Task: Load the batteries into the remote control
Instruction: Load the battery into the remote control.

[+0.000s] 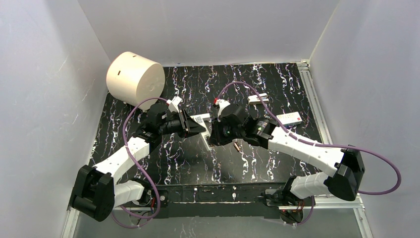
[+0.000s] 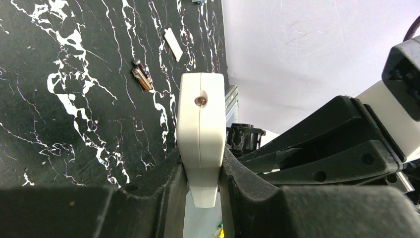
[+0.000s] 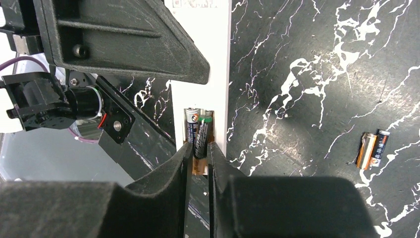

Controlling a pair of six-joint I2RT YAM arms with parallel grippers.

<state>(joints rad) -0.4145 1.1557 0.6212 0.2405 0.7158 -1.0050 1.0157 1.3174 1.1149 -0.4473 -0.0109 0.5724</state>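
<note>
Over the black marbled table (image 3: pixel 307 59), remote control (image 2: pixel 200 114) clamped edge-on in left gripper (image 2: pixel 200 171); right gripper (image 3: pixel 199 151) narrowly parted around a battery (image 3: pixel 202 136) tilted into the remote's open back — grip unclear — two loose batteries (image 3: pixel 371 148) lying side by side nearby

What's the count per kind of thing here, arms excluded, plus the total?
remote control: 1
batteries: 4 (2 loose, 2 at the remote's recess)
white strip: 1
white box with red mark: 1
cream cylinder: 1
other white box: 1
Total: 9
</note>
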